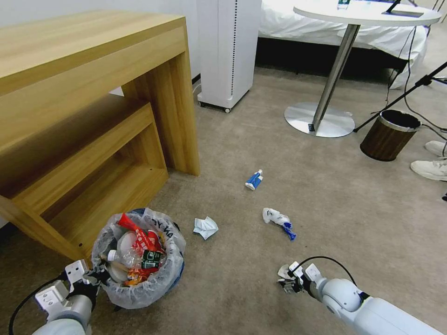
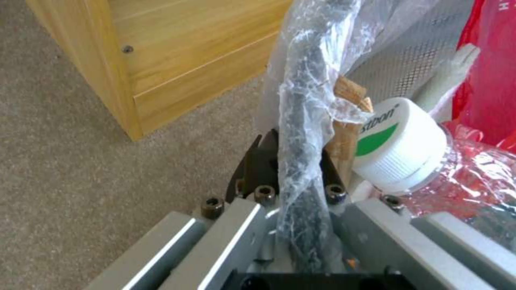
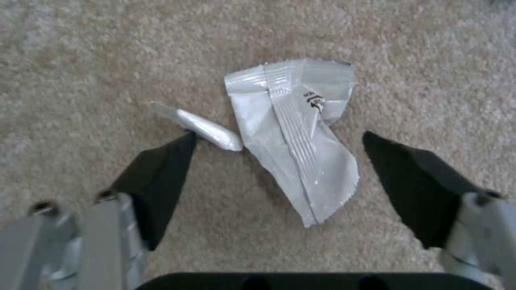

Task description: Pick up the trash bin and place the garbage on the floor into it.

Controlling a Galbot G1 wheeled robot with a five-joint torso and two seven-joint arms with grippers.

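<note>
Two spread fingers (image 3: 161, 177) flanking wrapper (image 3: 296, 137).

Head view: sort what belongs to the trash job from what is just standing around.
Job:
- blue bag-lined trash bin, rim held by left gripper
- silver foil wrapper between open right gripper
- crumpled white paper
- two blue-white packets

Standing around:
- brown wood-grain bin
- wooden desk
- round white table

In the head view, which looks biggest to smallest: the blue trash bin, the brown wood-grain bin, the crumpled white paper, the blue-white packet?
1. Blue trash bin, though it is nearest the camera.
2. Brown wood-grain bin, farther off.
3 and 4. Crumpled white paper and blue-white packet look too alike to rank.
</note>
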